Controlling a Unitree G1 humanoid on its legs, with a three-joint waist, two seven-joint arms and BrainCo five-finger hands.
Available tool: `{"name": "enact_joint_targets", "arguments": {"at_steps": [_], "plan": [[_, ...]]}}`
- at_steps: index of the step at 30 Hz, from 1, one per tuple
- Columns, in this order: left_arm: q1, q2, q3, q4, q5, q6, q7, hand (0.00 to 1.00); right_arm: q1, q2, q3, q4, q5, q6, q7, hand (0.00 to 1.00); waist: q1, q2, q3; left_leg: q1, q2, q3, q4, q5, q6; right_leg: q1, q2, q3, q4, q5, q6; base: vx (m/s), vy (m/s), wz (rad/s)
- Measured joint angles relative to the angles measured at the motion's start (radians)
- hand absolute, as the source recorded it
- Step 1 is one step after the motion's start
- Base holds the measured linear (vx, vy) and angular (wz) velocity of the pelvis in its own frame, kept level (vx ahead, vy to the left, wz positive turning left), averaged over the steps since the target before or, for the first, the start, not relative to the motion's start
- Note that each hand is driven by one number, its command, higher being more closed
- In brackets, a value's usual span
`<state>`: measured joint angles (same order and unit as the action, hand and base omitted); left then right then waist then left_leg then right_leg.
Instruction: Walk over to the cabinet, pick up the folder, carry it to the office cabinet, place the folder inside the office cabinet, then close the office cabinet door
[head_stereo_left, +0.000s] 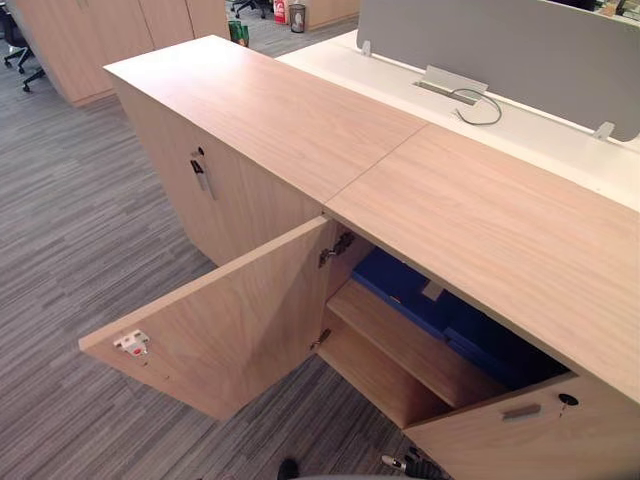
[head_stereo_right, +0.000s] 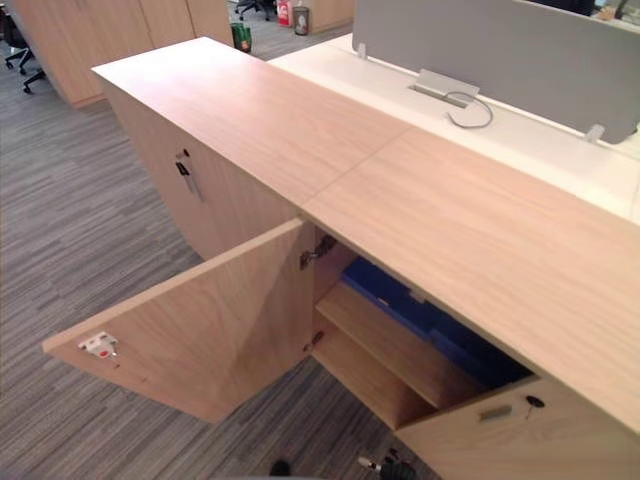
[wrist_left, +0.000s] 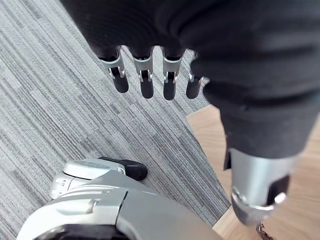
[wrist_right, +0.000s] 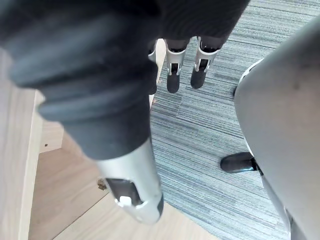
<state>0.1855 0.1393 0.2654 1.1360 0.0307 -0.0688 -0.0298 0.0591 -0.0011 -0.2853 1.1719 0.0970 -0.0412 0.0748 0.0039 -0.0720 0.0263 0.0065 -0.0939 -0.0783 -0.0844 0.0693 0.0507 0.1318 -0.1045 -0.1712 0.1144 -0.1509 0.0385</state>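
Both hands hang empty with fingers loose over the carpet (head_stereo_left: 80, 230): the left hand (wrist_left: 145, 80) and the right hand (wrist_right: 172, 75). Just ahead, the door (head_stereo_left: 230, 325) stands swung out to the left, hinged at its right edge, so its free edge is likely nearer the left hand. The carpet in front gives room to swing it. Further in, the blue folder (head_stereo_left: 400, 285) lies on the shelf (head_stereo_left: 400, 345) under the cabinet (head_stereo_left: 480, 230) top.
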Motion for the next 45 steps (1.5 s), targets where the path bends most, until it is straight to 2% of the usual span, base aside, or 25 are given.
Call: {"name": "enact_joint_targets", "arguments": {"at_steps": [7,9,12,13,14,15,16,17,18,19,21,22,23,25,30,35,40,44,45], "plan": [[0.001,-0.005,0.019,0.001,-0.024,0.000,0.002,0.00,-0.003,-0.003,0.010,0.000,0.000,-0.001,-0.001,0.00,-0.001,0.005,0.007,0.001,0.005,-0.013,-0.002,0.025,-0.013,0.007,0.000,-0.019,-0.003,0.008,0.001,-0.04,-0.086,0.04],[0.001,-0.016,0.049,-0.004,-0.041,-0.001,0.003,0.00,-0.010,-0.004,0.010,-0.001,0.000,-0.002,-0.001,0.00,0.000,0.012,0.030,-0.009,0.004,-0.026,-0.001,0.044,-0.015,0.005,0.000,-0.026,-0.002,0.008,0.002,-0.12,-0.075,0.18],[-0.007,-0.033,0.078,-0.049,-0.075,-0.003,0.005,0.00,-0.028,-0.012,0.008,-0.003,0.000,-0.002,-0.001,0.00,-0.002,0.013,0.056,-0.118,-0.005,-0.046,0.071,0.056,-0.033,-0.047,-0.004,-0.081,0.013,0.008,0.002,-0.22,-0.042,0.44],[-0.010,-0.038,0.091,-0.075,-0.086,-0.005,0.003,0.00,-0.033,-0.009,-0.001,-0.008,0.000,-0.002,-0.002,0.00,-0.005,0.008,0.083,-0.165,0.003,0.017,0.121,-0.005,-0.051,-0.060,-0.019,-0.108,0.000,0.008,0.002,-0.26,0.010,0.50],[-0.011,-0.035,0.108,-0.081,-0.093,-0.005,0.002,0.00,-0.034,-0.005,-0.006,-0.010,0.000,-0.002,-0.005,0.00,-0.006,-0.003,0.097,-0.192,0.010,0.086,0.180,-0.049,-0.039,-0.060,-0.038,-0.124,-0.019,0.008,0.002,-0.29,0.060,0.29],[0.004,-0.041,0.140,-0.087,-0.109,-0.003,0.003,0.00,-0.026,-0.005,-0.064,-0.030,0.002,0.004,-0.018,0.00,-0.006,-0.025,0.131,-0.249,0.063,0.195,0.523,-0.201,-0.016,-0.050,-0.084,-0.131,-0.008,0.011,0.011,-0.21,0.082,0.06],[0.021,-0.045,0.140,-0.088,-0.109,-0.003,0.003,0.00,-0.013,-0.006,-0.079,-0.042,0.000,0.005,-0.020,0.00,-0.007,-0.019,0.126,-0.243,0.093,0.201,0.595,-0.237,-0.025,-0.047,-0.091,-0.131,-0.008,0.014,0.017,-0.16,0.128,-0.06],[0.037,-0.053,0.138,-0.087,-0.110,-0.003,0.003,0.00,0.000,-0.012,-0.083,-0.048,0.004,0.004,-0.024,0.00,-0.008,-0.003,0.116,-0.225,0.130,0.195,0.620,-0.259,-0.056,-0.047,-0.087,-0.126,-0.012,0.015,0.019,-0.07,0.205,-0.03],[0.061,-0.084,0.135,-0.083,-0.112,-0.003,0.004,0.00,0.014,-0.041,-0.085,-0.066,0.007,-0.001,-0.029,0.00,-0.015,0.059,0.087,-0.164,0.231,0.152,0.531,-0.284,-0.108,-0.066,-0.048,-0.123,-0.025,0.025,0.035,-0.05,0.228,0.00],[0.064,-0.097,0.142,-0.080,-0.114,-0.003,0.005,0.00,0.015,-0.056,-0.087,-0.067,0.009,0.000,-0.031,0.00,-0.013,0.080,0.077,-0.138,0.243,0.114,0.440,-0.313,-0.160,-0.086,-0.034,-0.120,-0.024,0.031,0.045,-0.08,0.236,-0.01],[0.056,-0.037,0.158,-0.068,-0.113,-0.001,0.008,0.00,0.007,-0.005,-0.121,-0.030,0.010,0.004,-0.037,0.00,-0.014,0.009,0.048,-0.114,0.172,0.136,0.257,-0.180,-0.135,-0.134,-0.066,-0.104,-0.063,0.088,0.044,-0.03,0.124,0.04],[0.052,-0.029,0.159,-0.063,-0.112,0.002,0.010,0.00,0.007,0.000,-0.130,-0.023,0.012,0.003,-0.038,0.00,-0.014,0.003,0.045,-0.107,0.160,0.139,0.229,-0.164,-0.131,-0.135,-0.075,-0.100,-0.074,0.104,0.055,0.04,0.095,0.08],[0.047,-0.028,0.161,-0.064,-0.110,0.003,0.013,0.00,0.006,0.000,-0.143,-0.021,0.024,0.002,-0.038,0.00,-0.015,0.006,0.046,-0.096,0.147,0.141,0.206,-0.150,-0.123,-0.133,-0.083,-0.096,-0.078,0.121,0.056,0.03,0.130,-0.02],[0.041,-0.034,0.162,-0.066,-0.105,0.003,0.014,0.00,0.009,-0.004,-0.160,-0.019,0.040,0.002,-0.039,0.00,-0.018,0.028,0.036,-0.052,0.129,0.155,0.166,-0.135,-0.108,-0.116,-0.098,-0.088,-0.077,0.133,0.052,0.00,0.161,-0.12],[0.005,-0.034,0.162,-0.105,-0.105,0.002,0.024,0.00,0.012,-0.018,-0.166,-0.019,0.039,0.001,-0.037,0.00,-0.022,0.064,0.012,-0.001,0.130,0.188,0.105,-0.105,-0.104,-0.117,-0.097,-0.063,-0.072,0.147,0.054,-0.05,0.041,-0.20],[-0.029,-0.037,0.157,-0.274,-0.098,0.001,0.032,0.00,0.018,-0.025,-0.203,-0.021,0.033,0.008,-0.037,0.00,-0.024,0.076,0.017,0.036,0.137,0.203,0.053,-0.066,-0.111,-0.115,-0.088,-0.052,-0.072,0.150,0.055,-0.09,-0.023,-0.09],[-0.106,-0.014,0.152,-0.351,-0.038,0.007,0.050,0.00,0.035,-0.033,-0.203,-0.045,0.000,0.014,-0.036,0.00,-0.035,0.078,0.017,0.064,0.141,0.228,-0.002,-0.029,-0.116,-0.126,-0.081,-0.034,-0.074,0.155,0.061,-0.12,-0.011,-0.19],[-0.210,0.065,0.153,-0.352,0.039,0.040,0.078,0.00,0.058,-0.035,-0.203,-0.052,0.000,0.023,-0.036,0.00,-0.044,0.081,0.015,0.064,0.154,0.254,-0.005,-0.030,-0.121,-0.142,-0.064,-0.006,-0.088,0.163,0.048,-0.10,-0.013,-0.21],[-0.251,0.106,0.153,-0.351,0.064,0.045,0.084,0.00,0.067,-0.036,-0.203,-0.052,0.000,0.025,-0.036,0.00,-0.047,0.081,0.015,0.065,0.158,0.259,-0.005,-0.030,-0.121,-0.143,-0.058,0.003,-0.094,0.166,0.043,-0.05,-0.015,-0.16]]}}
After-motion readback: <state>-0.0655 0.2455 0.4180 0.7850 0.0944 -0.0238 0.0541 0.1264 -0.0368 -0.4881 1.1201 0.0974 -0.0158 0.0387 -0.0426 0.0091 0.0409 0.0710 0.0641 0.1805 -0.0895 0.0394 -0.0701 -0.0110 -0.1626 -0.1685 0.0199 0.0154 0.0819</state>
